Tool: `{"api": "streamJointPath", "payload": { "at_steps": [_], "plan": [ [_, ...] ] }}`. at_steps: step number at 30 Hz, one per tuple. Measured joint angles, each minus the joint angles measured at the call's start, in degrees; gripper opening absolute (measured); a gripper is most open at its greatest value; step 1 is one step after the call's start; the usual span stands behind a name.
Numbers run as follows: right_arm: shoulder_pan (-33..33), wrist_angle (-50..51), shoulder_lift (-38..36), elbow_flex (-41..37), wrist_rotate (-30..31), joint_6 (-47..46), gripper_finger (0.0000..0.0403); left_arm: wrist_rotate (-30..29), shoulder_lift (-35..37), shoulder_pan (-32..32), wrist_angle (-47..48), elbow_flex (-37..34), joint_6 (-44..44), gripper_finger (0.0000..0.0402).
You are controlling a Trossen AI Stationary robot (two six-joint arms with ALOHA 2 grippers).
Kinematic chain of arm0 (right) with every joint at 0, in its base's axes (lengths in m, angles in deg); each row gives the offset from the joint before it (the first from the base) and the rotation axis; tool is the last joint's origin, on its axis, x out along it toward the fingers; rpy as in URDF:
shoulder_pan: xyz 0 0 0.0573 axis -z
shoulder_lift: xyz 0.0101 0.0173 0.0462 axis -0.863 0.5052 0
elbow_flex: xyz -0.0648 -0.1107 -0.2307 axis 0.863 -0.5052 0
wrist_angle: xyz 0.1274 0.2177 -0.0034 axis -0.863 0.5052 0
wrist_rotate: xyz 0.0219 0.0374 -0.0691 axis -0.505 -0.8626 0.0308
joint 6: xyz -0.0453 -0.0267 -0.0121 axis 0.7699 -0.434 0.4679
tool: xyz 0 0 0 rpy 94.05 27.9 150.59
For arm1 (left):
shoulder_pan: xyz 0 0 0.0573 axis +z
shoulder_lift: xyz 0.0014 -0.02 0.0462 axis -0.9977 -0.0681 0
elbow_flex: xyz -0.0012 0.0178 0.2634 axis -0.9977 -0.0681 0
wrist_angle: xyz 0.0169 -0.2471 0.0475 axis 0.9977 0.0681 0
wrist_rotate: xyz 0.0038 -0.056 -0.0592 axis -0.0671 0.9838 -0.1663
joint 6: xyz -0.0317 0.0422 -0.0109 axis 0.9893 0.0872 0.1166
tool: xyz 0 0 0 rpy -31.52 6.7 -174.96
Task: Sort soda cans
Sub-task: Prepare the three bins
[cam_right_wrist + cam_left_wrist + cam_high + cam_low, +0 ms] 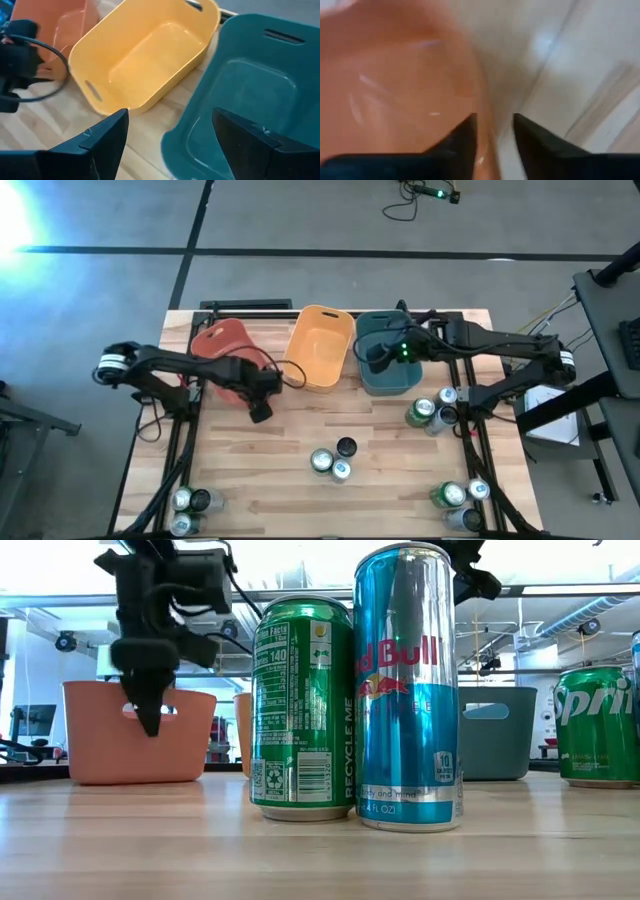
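— Aluminium, all of it, thin-walled. From overhead the soda cans (331, 463) sit in clusters on the desk (280, 490): three mid-desk toward the near edge, some at each near corner, more along the right edge beside the teal tub (388, 365). I can't see any in the tubs.

— And the arms?

— The left gripper (262, 409) hangs just off the red tub (222, 343), toward the near edge; the right gripper (378, 358) is over the teal tub. Neither holds a can.

— From desk level?

— A green can (302, 708) and a pale blue can (408, 688) stand upright, touching or nearly so. Another green one (597, 725) is farther right. Smooth printed sides, so slippery, I'd say. If empty they'd be light and easy to tip or dent; I'd take them mid-body, across the round, with gentle pressure. Whether they're full, I cannot tell.

— The left wrist camera?

— The red tub's wall is close, and the left arm's fingers (465, 137) are slightly apart with nothing between them.

— The right wrist?

— Its fingers (105, 135) are spread wide, empty, over the teal tub's rim, the yellow tub (145, 60) alongside. Both look bare inside, as far as shown. Tightly packed cans will be awkward; I'd start with the outermost of a cluster.
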Motion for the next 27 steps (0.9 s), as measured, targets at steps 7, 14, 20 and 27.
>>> {"api": "streamJointPath", "payload": {
  "at_steps": [7, 14, 20, 27],
  "plan": [
    [-3.9, 1.3, 0.0, -0.1, 0.5, -0.4, 0.0287, 1.0, 1.6, -1.0, 1.7, 0.0, -18.7, 0.0011],
    [-13.1, -12.6, 6.1, -0.1, -0.2, 14.4, 0.0277, 2.8, 8.8, -1.0, 4.5, -0.6, -20.7, 0.0001],
    [-12.9, -16.5, 19.6, 5.7, -0.4, 23.3, 0.0274, 2.6, 11.2, -0.5, 3.8, -2.2, -15.8, 0.0000],
    [-7.5, -8.3, 33.0, 18.6, -7.0, 36.2, 0.0259, 2.5, 11.3, -0.5, 1.8, -6.0, -15.5, 0.0000]
  ]
}}
